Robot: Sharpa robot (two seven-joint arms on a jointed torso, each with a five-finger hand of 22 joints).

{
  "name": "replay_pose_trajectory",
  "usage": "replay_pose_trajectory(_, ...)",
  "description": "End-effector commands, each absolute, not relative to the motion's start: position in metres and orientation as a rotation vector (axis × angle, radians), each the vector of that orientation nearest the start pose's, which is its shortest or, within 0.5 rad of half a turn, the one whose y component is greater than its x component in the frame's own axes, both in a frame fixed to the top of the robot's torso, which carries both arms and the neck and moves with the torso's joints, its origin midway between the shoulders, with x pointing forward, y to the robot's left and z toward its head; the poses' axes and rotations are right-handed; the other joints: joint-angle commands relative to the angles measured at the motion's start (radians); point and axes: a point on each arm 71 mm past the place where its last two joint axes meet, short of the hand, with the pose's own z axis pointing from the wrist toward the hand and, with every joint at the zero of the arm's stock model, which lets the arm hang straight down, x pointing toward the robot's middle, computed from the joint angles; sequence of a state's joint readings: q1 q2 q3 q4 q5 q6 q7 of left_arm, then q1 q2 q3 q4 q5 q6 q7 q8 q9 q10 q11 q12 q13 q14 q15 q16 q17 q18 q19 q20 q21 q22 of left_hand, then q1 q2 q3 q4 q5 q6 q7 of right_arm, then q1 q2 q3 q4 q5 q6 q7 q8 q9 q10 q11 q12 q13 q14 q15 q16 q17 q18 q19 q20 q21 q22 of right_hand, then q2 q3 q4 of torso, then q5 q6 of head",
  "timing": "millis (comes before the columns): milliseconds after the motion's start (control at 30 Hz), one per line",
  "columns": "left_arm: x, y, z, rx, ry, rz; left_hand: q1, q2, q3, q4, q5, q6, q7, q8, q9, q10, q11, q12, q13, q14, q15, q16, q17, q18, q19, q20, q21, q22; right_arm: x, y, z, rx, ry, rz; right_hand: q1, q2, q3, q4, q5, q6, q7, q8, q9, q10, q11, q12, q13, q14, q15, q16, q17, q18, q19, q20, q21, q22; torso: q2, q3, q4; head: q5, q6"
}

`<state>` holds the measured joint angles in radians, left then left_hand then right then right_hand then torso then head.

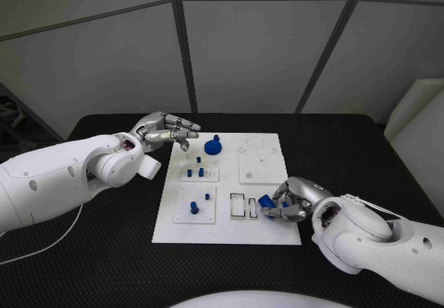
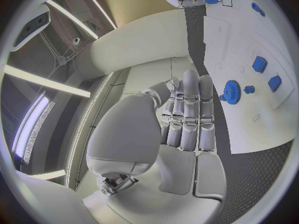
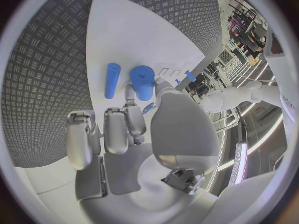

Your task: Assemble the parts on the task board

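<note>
Head view takes in the whole task board (image 1: 199, 231), a white plate on the black table (image 1: 102, 269), with both hands at it. The right hand (image 1: 289, 204) sits at the board's near right corner, fingers closed round a blue part (image 1: 271, 204) beside two dark-rimmed slots (image 1: 245, 206). The left hand (image 1: 167, 133) hovers off the board's far left corner, fingers gently curled, holding nothing. A blue gear (image 1: 213, 148) stands on the board just beside those fingers; small blue pegs (image 1: 195, 172) stand in the plate nearer its middle, and another peg (image 1: 194, 207) nearer its front edge.

Right wrist view shows what the knuckles hide from above: a thick blue cylinder (image 3: 143, 81) pinched between the right hand's (image 3: 134, 134) thumb and a finger, and a thinner blue rod (image 3: 111, 80) lying on the board just beside it.

Left wrist view shows the left hand's (image 2: 181, 134) fingers straight and together, the gear (image 2: 231, 91) to the right of them.
</note>
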<state>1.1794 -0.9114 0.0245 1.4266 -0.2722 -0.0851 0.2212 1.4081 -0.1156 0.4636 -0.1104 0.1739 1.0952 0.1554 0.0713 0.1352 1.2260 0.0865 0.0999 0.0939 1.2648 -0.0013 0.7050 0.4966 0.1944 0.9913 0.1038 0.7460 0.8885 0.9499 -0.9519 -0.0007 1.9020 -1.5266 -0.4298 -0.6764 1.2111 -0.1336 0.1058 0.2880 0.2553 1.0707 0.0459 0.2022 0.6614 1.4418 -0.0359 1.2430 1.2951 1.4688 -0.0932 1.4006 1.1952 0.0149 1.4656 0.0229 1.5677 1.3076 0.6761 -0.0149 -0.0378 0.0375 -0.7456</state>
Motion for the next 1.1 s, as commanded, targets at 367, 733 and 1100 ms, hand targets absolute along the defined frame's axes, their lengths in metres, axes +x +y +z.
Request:
replay_pose_trajectory(367,0.501,0.258,-0.178,-0.902,1.657,-1.447,-0.007,0.004,-0.005,-0.003,-0.003,-0.006,0.004,-0.004,-0.001,-0.005,0.002,-0.002,0.002,0.003,0.003,-0.007,-0.001,-0.012,-0.005,0.001,-0.007,0.001,0.362,-0.167,-0.223,0.37,1.776,0.633,-0.011,0.012,0.0,0.005,0.017,0.021,-0.013,-0.002,0.033,0.003,-0.003,0.0,0.001,0.037,-0.01,0.004,0.0,-0.015,0.105,-0.012,0.003,0.263,0.002,-0.0018,0.0018,-0.004,0.007)
replay_pose_trajectory(733,0.501,0.257,-0.178,-0.902,1.661,-1.448,-0.007,0.004,-0.005,-0.003,-0.003,-0.006,0.004,-0.004,-0.001,-0.005,0.002,-0.002,0.002,0.003,0.003,-0.007,-0.001,-0.012,-0.005,0.001,-0.007,0.001,0.368,-0.146,-0.234,0.342,1.887,0.625,-0.07,0.024,-0.006,0.006,0.017,0.062,-0.024,-0.004,0.057,0.003,-0.011,-0.012,-0.002,0.036,-0.015,0.002,-0.001,-0.015,0.105,-0.016,0.003,0.263,0.003,-0.0029,0.004,-0.001,0.004)
replay_pose_trajectory(1100,0.5,0.256,-0.178,-0.902,1.664,-1.449,-0.007,0.004,-0.005,-0.003,-0.003,-0.006,0.004,-0.004,-0.001,-0.005,0.002,-0.002,0.002,0.003,0.003,-0.007,-0.001,-0.012,-0.005,0.001,-0.007,0.001,0.373,-0.13,-0.239,0.334,1.904,0.618,-0.096,0.026,-0.007,0.007,0.016,0.079,-0.029,-0.005,0.066,0.006,-0.015,-0.014,0.0,0.037,-0.018,0.004,0.005,-0.015,0.105,-0.02,0.003,0.263,0.002,-0.0005,0.0,0.008,0.004)
